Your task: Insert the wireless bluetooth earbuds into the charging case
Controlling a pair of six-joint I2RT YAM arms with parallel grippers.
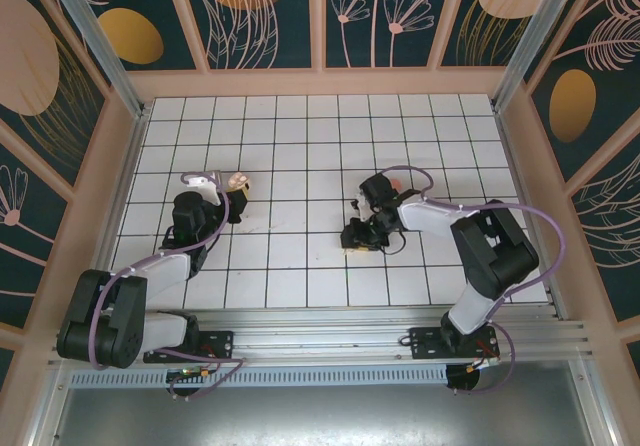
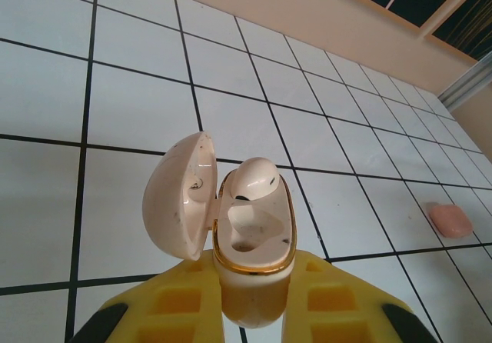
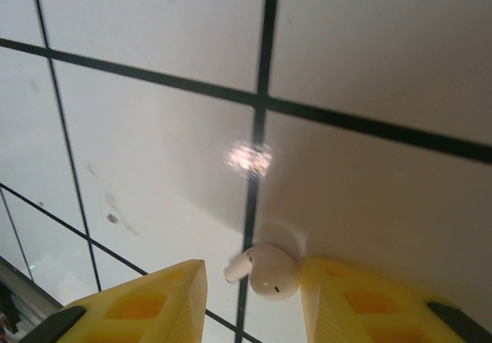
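From above, the left gripper (image 1: 237, 194) stands at the left of the white tiled floor (image 1: 300, 136), closed on a pale beige pebble-shaped plastic charging case (image 1: 237, 179). The right gripper (image 1: 358, 234) is lowered to the tiles well apart from it, right of centre. In the left wrist view the case sits clamped between the yellow fingers with its mouth up and its long axis running away from the wrist. Its lid (image 2: 181, 197) is swung open to the left. A seated beige earbud (image 2: 254, 178) fills the far socket, and the near empty socket (image 2: 244, 239) waits. A coral-pink pebble-shaped case (image 2: 450, 220) lies on the floor far right. In the right wrist view a loose pale beige plastic earbud (image 3: 270, 270) lies between the parted yellow fingers. Its rounded head is just against the right-hand one, and a gap is left on the other side, so nothing is gripped yet. It seems to rest on the tile, though that is hard to confirm from this angle. Its long axis runs across the jaws, stem pointing left. The step in hand appears to be picking up the second bud. Next the jaws must close without flicking it away, then carry it left and turn it stem-down over the vacant socket.
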